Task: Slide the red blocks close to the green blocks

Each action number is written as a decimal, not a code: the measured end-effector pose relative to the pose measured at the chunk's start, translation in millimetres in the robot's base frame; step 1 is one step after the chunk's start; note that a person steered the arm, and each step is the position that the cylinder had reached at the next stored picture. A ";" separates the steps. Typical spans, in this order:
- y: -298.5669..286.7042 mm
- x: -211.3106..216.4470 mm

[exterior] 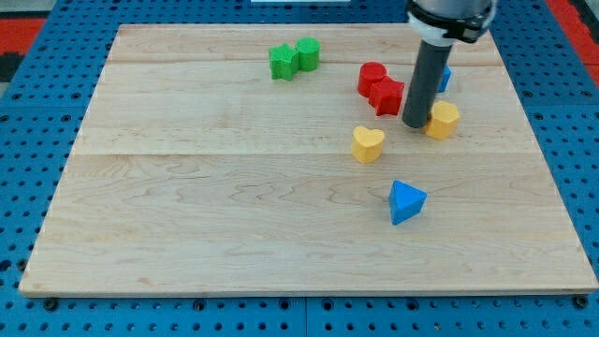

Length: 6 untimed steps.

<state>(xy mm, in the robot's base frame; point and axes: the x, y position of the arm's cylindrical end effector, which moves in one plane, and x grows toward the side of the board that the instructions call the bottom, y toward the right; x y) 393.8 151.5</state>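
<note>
Two red blocks touch each other at the upper right of the board: a rounded one (372, 77) and a star-like one (387, 95) just below it. Two green blocks sit together near the top middle: a star-like one (283, 62) and a rounded one (307, 52). My tip (414, 124) rests on the board just right of the red star-like block, between it and a yellow block. The red pair lies well to the right of the green pair.
A yellow hexagonal block (443, 120) sits just right of my tip. A yellow heart block (368, 144) lies below the red ones. A blue triangular block (406, 201) lies lower. Another blue block (445, 79) is partly hidden behind the rod.
</note>
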 end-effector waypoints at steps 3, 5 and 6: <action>-55.7 -14.4; -24.8 -70.4; -85.2 -85.9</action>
